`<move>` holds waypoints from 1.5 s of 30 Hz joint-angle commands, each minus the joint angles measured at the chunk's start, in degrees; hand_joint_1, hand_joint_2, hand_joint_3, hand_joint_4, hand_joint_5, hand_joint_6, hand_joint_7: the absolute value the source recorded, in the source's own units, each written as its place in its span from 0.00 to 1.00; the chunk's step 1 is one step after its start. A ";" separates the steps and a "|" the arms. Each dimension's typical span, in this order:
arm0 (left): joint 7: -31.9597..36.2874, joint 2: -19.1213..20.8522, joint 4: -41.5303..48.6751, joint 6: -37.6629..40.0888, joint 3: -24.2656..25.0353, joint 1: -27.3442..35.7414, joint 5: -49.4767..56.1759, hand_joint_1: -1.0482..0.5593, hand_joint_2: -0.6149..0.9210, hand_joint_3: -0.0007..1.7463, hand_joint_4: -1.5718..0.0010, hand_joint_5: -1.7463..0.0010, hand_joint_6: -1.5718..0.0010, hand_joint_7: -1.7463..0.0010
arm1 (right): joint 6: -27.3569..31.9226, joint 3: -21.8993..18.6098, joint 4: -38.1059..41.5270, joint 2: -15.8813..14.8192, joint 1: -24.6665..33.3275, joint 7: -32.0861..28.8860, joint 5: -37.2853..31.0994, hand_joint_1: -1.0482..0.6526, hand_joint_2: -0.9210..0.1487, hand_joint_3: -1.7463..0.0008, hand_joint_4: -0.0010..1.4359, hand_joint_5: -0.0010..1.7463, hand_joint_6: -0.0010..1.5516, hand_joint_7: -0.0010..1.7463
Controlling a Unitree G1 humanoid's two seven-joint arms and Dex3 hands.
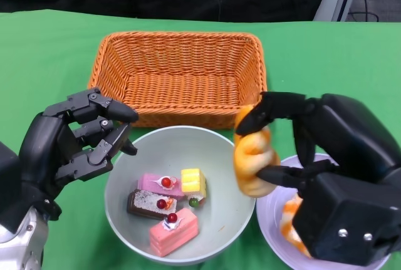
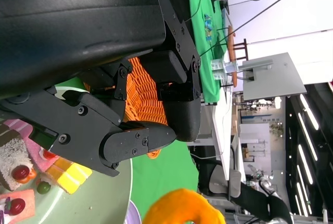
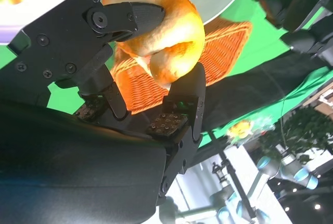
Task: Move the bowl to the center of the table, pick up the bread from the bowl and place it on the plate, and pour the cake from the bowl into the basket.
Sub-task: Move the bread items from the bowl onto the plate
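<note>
1. I've got the bread point(image 1: 252, 155) pinched in the right robot hand point(image 1: 294, 151), up in the air between the bowl point(image 1: 219, 157) and the plate point(image 1: 266, 210), just over the bowl's right rim.
2. The plate sits at the lower right of the bench point(image 1: 50, 51), partly hidden under my right forearm. Something orange already lies on it, but I can't tell what.
3. To finish this step cleanly, I reckon I should carry the bread to the right until it's squarely over bare plate, lower it close, and only then let go, so it doesn't roll off the edge.
4. The right wrist view shows the grip well: one finger over the top of the bread, another pressed under it. It looks secure, though the loaf bulges out to one side.
5. The left robot hand point(image 1: 78, 141) hovers beside the bowl's left rim, fingers curled forward but apart, holding nothing and not touching the bowl as far as I can see.
6. The cake pieces point(image 1: 166, 204) wait in the bowl, and the basket point(image 1: 178, 76) stands just behind it.
</note>
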 commanded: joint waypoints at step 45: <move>-1.96 2.75 2.84 -2.30 2.52 -0.78 -1.01 0.49 0.86 0.40 0.49 0.22 0.44 0.50 | -7.37 -17.09 -0.90 -13.59 18.02 0.94 2.32 0.59 0.28 0.57 0.57 0.99 0.56 0.64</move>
